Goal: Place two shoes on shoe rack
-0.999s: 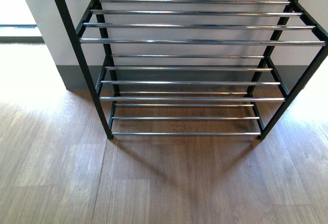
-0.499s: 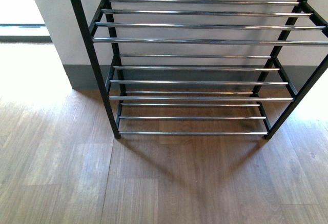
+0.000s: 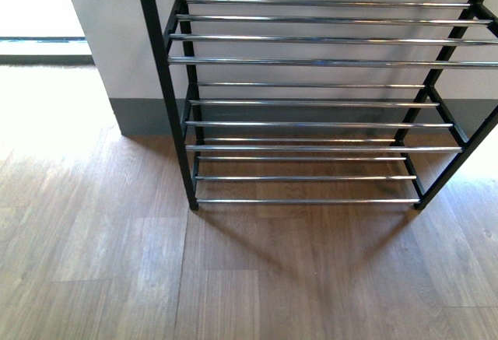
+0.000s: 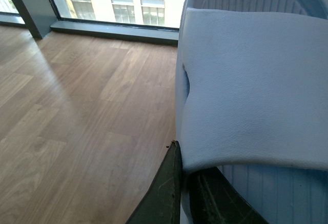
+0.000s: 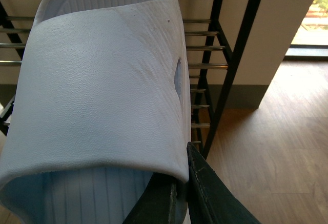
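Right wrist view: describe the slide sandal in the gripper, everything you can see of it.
The slide sandal is pale blue-white, seemingly soft moulded foam. A broad, finely grained strap spans it, with a small oval vent at one side; the footbed beneath is ribbed lengthwise, with a rounded raised rim. It fills most of the view. The right gripper is shut on the strap's side edge, one dark finger outside, the other tucked under. The shoe rack stands behind it; contact between them cannot be told.

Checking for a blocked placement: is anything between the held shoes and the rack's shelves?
Nothing visible. On the shoe rack, the tiers in view are bare bars; its top is out of frame. The left slide and right slide sit clamped in the jaws.
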Robot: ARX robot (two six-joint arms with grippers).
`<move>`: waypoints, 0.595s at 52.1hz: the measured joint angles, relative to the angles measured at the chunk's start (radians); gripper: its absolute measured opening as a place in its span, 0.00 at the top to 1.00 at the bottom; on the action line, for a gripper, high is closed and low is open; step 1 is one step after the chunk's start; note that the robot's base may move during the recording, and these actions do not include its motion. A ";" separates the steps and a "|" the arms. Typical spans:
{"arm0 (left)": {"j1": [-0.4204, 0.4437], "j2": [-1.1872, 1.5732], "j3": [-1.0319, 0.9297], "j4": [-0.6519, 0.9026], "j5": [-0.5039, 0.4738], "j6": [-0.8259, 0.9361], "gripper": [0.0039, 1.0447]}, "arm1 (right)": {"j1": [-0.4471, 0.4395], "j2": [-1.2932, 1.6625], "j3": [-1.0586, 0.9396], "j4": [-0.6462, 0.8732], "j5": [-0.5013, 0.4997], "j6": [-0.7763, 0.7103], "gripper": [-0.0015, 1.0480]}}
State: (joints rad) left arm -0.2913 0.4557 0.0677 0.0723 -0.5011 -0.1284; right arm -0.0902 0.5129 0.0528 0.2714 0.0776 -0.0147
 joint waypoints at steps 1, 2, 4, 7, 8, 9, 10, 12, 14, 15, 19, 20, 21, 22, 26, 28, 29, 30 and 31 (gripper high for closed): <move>0.000 -0.001 0.000 0.000 0.000 0.000 0.99 | 0.000 0.000 0.000 0.000 0.000 0.000 0.98; 0.000 -0.001 0.000 0.000 0.000 0.000 0.99 | 0.000 0.000 0.000 0.000 0.000 0.000 0.98; 0.000 -0.001 0.000 0.000 0.000 -0.001 0.99 | 0.000 0.000 0.000 0.000 0.001 0.000 0.98; 0.000 -0.001 0.000 -0.002 0.000 -0.001 0.99 | 0.000 0.000 0.000 0.000 0.001 0.000 0.98; 0.000 -0.001 0.000 -0.002 0.000 -0.002 0.99 | 0.000 0.000 0.000 0.000 0.001 0.000 0.98; 0.000 -0.003 0.000 -0.004 0.000 -0.003 0.99 | 0.000 0.000 0.000 0.000 0.001 0.000 0.98; 0.000 -0.003 0.000 -0.005 0.000 -0.003 0.99 | 0.000 0.000 0.000 0.000 0.001 0.000 0.98; 0.000 -0.004 0.000 -0.006 0.000 -0.005 0.99 | 0.000 0.000 0.000 0.000 0.001 0.000 0.98; 0.000 -0.004 0.000 -0.006 0.000 -0.008 0.99 | 0.000 0.000 0.000 0.000 0.001 0.000 0.98; 0.000 -0.004 0.000 -0.008 0.000 -0.012 0.99 | 0.000 0.000 0.000 0.000 0.001 0.000 0.98; 0.000 -0.004 0.000 -0.013 0.003 -0.019 0.99 | 0.000 0.000 0.000 0.000 0.002 0.000 0.98; 0.000 -0.004 0.000 -0.013 0.004 -0.022 0.99 | 0.000 0.000 0.000 0.000 0.002 0.000 0.98; 0.000 -0.004 0.000 -0.013 0.004 -0.024 0.99 | 0.000 0.000 0.000 0.000 0.002 0.000 0.98; 0.000 -0.004 0.000 -0.013 0.003 -0.024 0.99 | 0.000 0.000 0.000 0.000 0.002 0.000 0.98; 0.002 -0.006 0.000 -0.007 0.007 -0.024 0.99 | -0.001 -0.002 0.000 0.000 0.005 0.000 0.98; 0.003 -0.006 0.000 -0.007 0.007 -0.024 0.99 | 0.000 -0.002 0.000 0.000 0.004 0.000 0.98; 0.003 -0.007 0.000 -0.007 0.006 -0.024 0.99 | 0.000 -0.002 0.000 0.000 0.004 0.000 0.98; 0.005 -0.008 0.000 -0.007 0.006 -0.024 0.99 | 0.000 -0.002 0.000 0.000 0.003 0.000 0.98; 0.005 -0.009 0.000 -0.006 0.005 -0.024 0.99 | 0.000 -0.001 0.000 0.000 0.002 0.000 0.98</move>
State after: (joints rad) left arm -0.2859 0.4469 0.0677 0.0658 -0.4957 -0.1524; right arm -0.0902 0.5117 0.0528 0.2714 0.0799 -0.0147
